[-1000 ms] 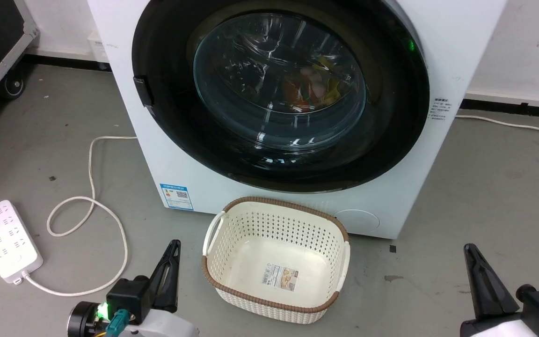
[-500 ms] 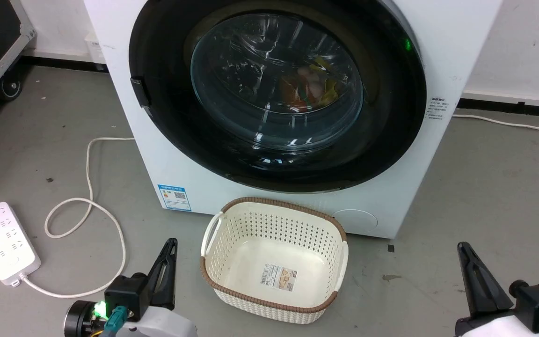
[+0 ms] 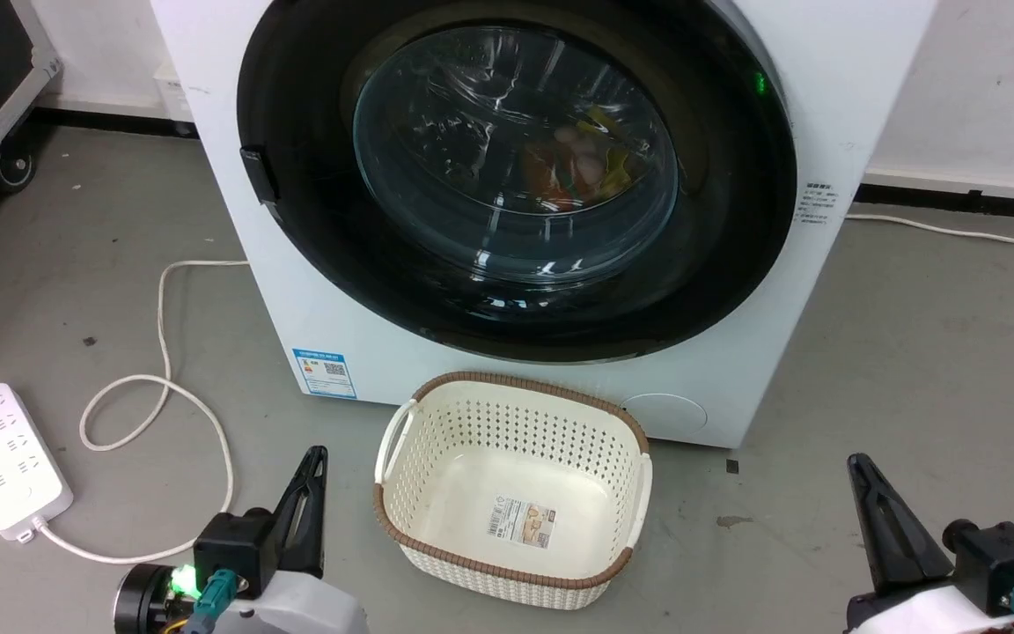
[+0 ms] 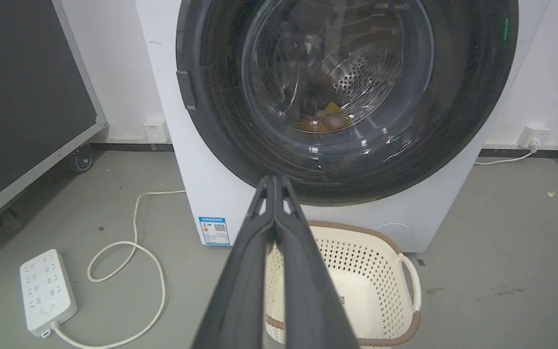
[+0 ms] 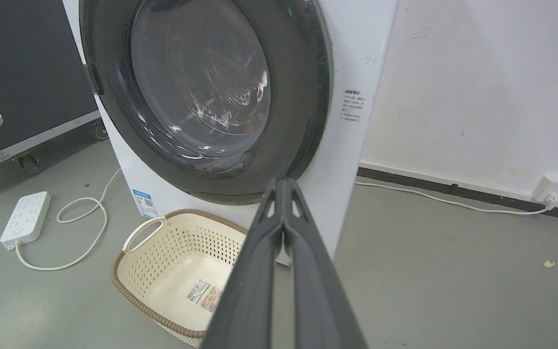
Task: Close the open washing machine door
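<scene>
Head view: washing machine (image 3: 340, 308) stands on grey floor (image 3: 938, 352), white box against the wall. Washing machine door (image 3: 516, 167) looks seated flat in the round front recess, black rim and clear bulging glass. Latch tab (image 3: 257, 173) on the door's left edge. Small green light (image 3: 760, 84) lit at the rim's upper right. Through the glass, a few coloured items (image 3: 582, 167) lie in the steel drum. Blue sticker (image 3: 324, 372) low on the machine front, left side.

Cream perforated basket (image 3: 516, 380) with brown rim on the floor just in front of the machine, below the door, a label on its bottom. White power strip (image 3: 1, 467) on the floor at far left, its cable (image 3: 164, 308) looping toward the machine.

Left gripper (image 3: 313, 467) low left, beside the basket's left side, apart from it and well short of the door. Right gripper (image 3: 861, 471) low right over bare floor, also apart from the door.

Left wrist view: left gripper (image 4: 273, 182) jaws together, tips pointing at the door's lower rim, nothing held. Right wrist view: right gripper (image 5: 284, 184) jaws together, nothing held, tips aimed at the door's lower right edge. Wall socket (image 5: 555, 186) at far right.
</scene>
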{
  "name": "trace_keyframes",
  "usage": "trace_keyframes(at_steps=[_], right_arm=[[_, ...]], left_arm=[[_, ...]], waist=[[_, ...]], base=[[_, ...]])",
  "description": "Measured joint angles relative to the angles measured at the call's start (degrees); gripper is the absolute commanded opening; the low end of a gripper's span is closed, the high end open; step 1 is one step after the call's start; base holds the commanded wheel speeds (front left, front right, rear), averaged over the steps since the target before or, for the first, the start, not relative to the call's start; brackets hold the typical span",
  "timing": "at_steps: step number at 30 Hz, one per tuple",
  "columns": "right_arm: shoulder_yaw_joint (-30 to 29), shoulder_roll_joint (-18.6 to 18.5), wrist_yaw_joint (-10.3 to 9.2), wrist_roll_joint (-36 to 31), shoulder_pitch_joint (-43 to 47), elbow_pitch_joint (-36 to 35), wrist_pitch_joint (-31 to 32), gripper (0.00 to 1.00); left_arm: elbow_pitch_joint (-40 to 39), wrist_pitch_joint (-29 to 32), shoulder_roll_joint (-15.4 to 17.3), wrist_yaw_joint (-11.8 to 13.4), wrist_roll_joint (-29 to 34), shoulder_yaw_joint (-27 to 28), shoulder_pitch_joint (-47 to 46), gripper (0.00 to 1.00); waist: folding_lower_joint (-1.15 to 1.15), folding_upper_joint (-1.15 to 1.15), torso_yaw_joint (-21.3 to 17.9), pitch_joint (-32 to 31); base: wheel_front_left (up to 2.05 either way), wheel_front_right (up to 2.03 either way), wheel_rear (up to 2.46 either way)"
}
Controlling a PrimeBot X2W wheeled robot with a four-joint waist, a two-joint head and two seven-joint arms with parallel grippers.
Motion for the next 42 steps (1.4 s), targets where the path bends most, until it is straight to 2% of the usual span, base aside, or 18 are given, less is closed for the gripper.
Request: trace_keyframes(at_steps=[42], right_arm=[[2.8, 0.0, 0.00, -0.7, -2.3, 0.1, 5.0, 0.00]], left_arm=[[-3.1, 5.0, 0.0, 1.8, 1.3, 1.6, 0.0, 0.00]], waist=[[0.00, 0.00, -1.1, -0.1]], base=[[0.00, 0.00, 0.00]])
